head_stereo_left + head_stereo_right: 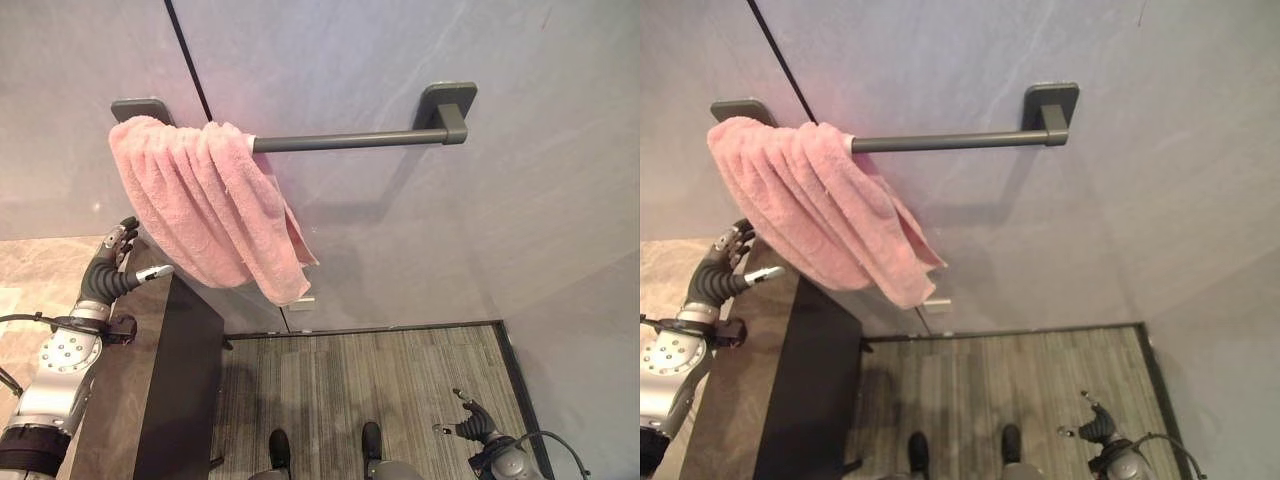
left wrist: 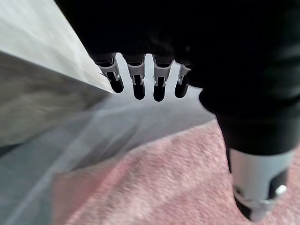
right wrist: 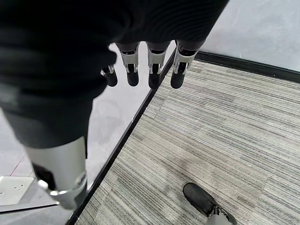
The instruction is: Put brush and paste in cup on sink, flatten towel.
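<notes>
A pink towel (image 1: 210, 205) hangs bunched at the left end of a dark grey towel rail (image 1: 350, 140) fixed to the grey wall (image 1: 400, 60), its folds gathered and drooping down to the right, the rest of the rail bare. Below it stands a dark bench (image 1: 150, 380) with a brown top, seen from above. The left hand (image 1: 112, 262) is raised over the bench just beside the towel's lower left edge; its fingers (image 2: 138, 82) are relaxed and loosely spread, holding nothing, with pink cloth close beneath them in the left wrist view. The right hand (image 1: 470, 425) hangs low over the striped grey floor (image 1: 400, 380), its fingers (image 3: 152, 70) likewise loose and empty. No cup, brush or paste can be made out.
</notes>
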Available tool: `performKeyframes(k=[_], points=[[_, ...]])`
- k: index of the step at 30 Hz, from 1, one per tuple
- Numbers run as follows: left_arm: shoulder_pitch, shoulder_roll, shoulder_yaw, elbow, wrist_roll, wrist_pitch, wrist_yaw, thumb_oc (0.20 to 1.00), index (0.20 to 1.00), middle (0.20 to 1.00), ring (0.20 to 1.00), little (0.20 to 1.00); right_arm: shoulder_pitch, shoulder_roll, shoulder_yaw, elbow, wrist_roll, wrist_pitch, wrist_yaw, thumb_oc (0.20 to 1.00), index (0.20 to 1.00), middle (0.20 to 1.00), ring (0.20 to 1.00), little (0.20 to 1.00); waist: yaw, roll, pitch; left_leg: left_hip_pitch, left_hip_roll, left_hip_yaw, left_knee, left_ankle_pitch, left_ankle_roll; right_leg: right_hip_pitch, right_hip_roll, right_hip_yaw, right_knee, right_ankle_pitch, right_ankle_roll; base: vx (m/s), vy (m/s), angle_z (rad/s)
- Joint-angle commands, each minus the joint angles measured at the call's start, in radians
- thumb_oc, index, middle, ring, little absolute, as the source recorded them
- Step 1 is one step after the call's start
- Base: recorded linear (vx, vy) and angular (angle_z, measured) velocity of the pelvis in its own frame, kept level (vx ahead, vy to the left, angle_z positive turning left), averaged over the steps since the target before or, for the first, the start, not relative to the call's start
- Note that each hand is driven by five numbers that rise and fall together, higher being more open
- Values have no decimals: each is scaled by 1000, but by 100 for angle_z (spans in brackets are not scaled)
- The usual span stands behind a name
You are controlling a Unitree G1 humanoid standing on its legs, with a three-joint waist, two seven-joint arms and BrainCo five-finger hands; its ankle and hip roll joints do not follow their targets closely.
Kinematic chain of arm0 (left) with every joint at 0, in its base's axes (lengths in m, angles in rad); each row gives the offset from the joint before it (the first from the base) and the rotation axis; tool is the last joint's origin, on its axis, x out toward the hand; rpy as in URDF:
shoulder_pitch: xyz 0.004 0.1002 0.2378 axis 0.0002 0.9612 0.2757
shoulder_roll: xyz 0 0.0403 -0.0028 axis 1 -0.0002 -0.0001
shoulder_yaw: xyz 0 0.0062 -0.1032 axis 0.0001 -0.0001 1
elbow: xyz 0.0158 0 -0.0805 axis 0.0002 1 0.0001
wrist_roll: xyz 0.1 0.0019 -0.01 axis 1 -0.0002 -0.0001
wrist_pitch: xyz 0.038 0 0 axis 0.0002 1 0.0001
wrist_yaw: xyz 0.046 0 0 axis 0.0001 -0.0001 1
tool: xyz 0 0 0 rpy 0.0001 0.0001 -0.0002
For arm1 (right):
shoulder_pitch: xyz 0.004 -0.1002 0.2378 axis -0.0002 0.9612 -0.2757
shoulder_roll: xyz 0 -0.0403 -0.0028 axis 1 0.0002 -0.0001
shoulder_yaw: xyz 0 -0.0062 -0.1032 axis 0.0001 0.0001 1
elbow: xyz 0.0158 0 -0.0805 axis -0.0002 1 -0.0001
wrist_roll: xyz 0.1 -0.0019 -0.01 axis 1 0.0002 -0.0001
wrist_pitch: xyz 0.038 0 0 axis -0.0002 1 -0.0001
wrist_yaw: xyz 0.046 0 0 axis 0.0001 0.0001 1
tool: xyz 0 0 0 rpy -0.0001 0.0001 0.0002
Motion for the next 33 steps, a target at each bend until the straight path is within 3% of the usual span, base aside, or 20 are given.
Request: performKeyframes(k=[1, 5, 6, 7, 9, 12, 19, 28, 33], points=[[-84, 40, 6, 41, -27, -31, 33, 1000, 1000, 1000, 1000, 1000, -19, -33, 12, -20, -21, -8, -2, 1000, 1000, 1000, 1000, 1000, -12, -33, -5, -32, -17, -2, 3, 41, -14, 32, -93, 28, 1, 68, 100, 19, 8, -9], [-73, 47, 15, 32, -41, -30, 27, 1000, 1000, 1000, 1000, 1000, -19, -34, 13, -22, -24, -6, 0, 1000, 1000, 1000, 1000, 1000, -11, -33, -3, -28, -15, 3, 3, 39, -14, 31, -92, 32, 1, 67, 101, 23, 3, -9], [-68, 48, 17, 34, -49, -30, 22, 922, 922, 922, 922, 922, -19, -36, 15, -22, -24, -7, 1, 1000, 1000, 1000, 1000, 1000, -11, -33, -4, -25, -14, 4, 3, 39, -15, 31, -92, 32, 0, 66, 101, 28, 1, -5], [-66, 50, 17, 34, -56, -31, 18, 495, 495, 495, 495, 495, -18, -37, 17, -23, -24, -8, 2, 1000, 1000, 1000, 1000, 1000, -12, -33, -4, -24, -13, 5, 3, 39, -15, 33, -92, 31, 1, 66, 101, 29, -4, -5], [-62, 54, 14, 36, -58, -29, 12, 291, 291, 291, 291, 291, -17, -41, 19, -28, -25, -9, 4, 1000, 1000, 1000, 1000, 1000, -11, -34, -5, -21, -12, 5, 3, 38, -17, 35, -92, 31, 0, 63, 100, 0, 0, 0], [-62, 52, 13, 35, -61, -29, 10, 200, 200, 200, 200, 200, -21, -44, 21, -29, -24, -10, 4, 1000, 1000, 1000, 1000, 1000, -11, -33, -5, -19, -10, 5, 3, 39, -18, 37, -91, 28, 0, 61, 100, 0, 0, 0], [-52, 45, 8, 34, -52, -28, 6, 200, 200, 200, 200, 200, -31, -53, 23, -61, -21, -17, 0, 1000, 1000, 1000, 1000, 1000, -9, -35, -6, -15, -6, 5, 3, 39, -20, 42, -90, 24, -1, 55, 99, 0, 0, 0], [-26, 40, 1, 20, -39, -23, -8, 200, 200, 200, 200, 200, -69, -85, 8, -301, 98, -45, 41, 1000, 1000, 1000, 1000, 1000, -2, -39, -9, -3, -2, 8, 3, 35, -19, 51, -89, 26, -1, 47, 98, 0, 1, -1], [-45, 45, -34, 13, -38, -16, -13, 200, 200, 200, 200, 200, -181, -117, 91, -439, 170, -48, 85, 1000, 1000, 1000, 1000, 1000, 13, -43, -12, 3, 0, 7, 3, 36, -20, 57, -90, 22, -1, 42, 96, 0, 0, 0]])
